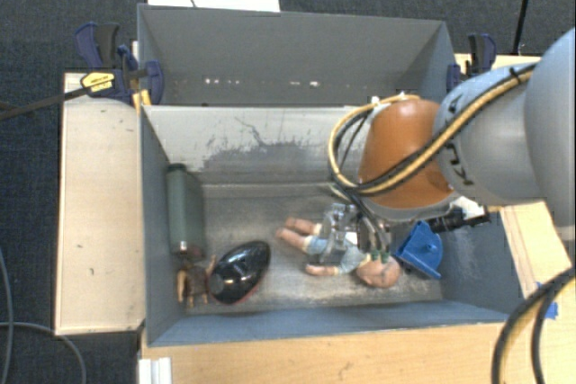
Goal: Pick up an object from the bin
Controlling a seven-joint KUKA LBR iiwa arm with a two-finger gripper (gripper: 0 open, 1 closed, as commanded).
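Note:
My gripper (364, 236) hangs low in the right half of the bin, under the arm's orange cover. Right beneath it lies a small baby doll (310, 240) on its side, with bare pink limbs stretched to the left and its head (378, 272) toward the front wall. The gripper sits over the doll's torso, which it partly hides. I cannot tell whether it touches the doll. A blue blocky thing (421, 249) rests just to the right of the gripper, against the bin's right slope.
A dark green cylinder (184, 207) lies along the left wall. A glossy black rounded thing (240, 270) with a red edge sits at the front left, with a small brown figure (189, 281) beside it. The arm covers the bin's right rear.

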